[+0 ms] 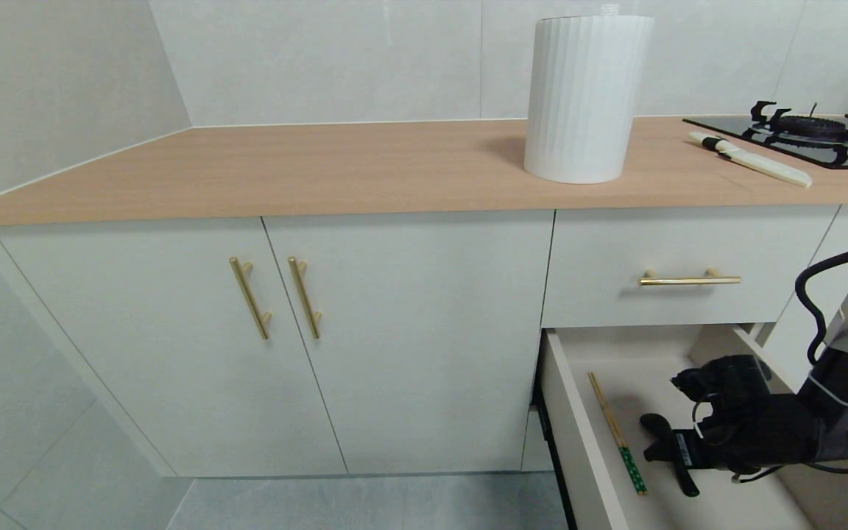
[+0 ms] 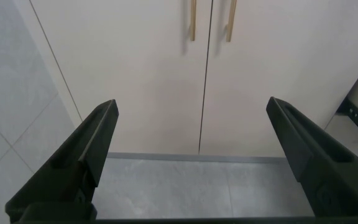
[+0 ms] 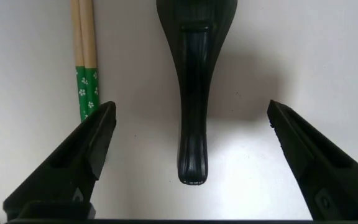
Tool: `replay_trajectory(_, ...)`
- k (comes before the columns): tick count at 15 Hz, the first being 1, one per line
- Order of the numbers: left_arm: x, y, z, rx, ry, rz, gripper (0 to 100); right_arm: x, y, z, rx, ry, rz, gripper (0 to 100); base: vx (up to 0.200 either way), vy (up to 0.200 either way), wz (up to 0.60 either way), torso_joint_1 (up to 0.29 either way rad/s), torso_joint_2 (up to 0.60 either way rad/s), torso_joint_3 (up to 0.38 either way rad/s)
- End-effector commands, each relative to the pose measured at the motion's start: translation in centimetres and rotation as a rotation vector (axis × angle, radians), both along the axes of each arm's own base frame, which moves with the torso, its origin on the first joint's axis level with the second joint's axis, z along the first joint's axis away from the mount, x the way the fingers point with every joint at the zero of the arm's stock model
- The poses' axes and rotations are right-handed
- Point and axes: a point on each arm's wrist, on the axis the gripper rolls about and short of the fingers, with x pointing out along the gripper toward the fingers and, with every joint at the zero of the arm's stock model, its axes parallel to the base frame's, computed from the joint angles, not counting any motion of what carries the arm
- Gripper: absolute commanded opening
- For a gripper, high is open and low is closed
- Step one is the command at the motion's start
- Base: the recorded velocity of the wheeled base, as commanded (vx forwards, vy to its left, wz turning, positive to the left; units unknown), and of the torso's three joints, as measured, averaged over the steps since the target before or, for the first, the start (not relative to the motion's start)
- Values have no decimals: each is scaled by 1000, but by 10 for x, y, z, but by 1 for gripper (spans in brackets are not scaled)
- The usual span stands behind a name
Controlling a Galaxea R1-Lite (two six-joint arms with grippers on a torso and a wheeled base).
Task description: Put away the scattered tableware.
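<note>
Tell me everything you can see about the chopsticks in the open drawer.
The chopsticks are a pair with pale wooden-looking shafts and green ends dotted with small white flowers. They lie flat, side by side and touching, on the floor of the open drawer near its left wall, apart from the black spoon.

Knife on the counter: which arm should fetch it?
Probably right: the knife lies above the open drawer where the right gripper hangs open; the left gripper faces the cabinet doors.

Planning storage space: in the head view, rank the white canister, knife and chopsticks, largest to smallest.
1. white canister.
2. knife and chopsticks: alike in length; the chopsticks lie nearer the camera, so unranked.
</note>
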Motion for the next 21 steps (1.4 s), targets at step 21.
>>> replay_trajectory(21,0,0,0,2,1,0,100,-205,2,166,22,-339,57,100,-67,0,0,2,0,1)
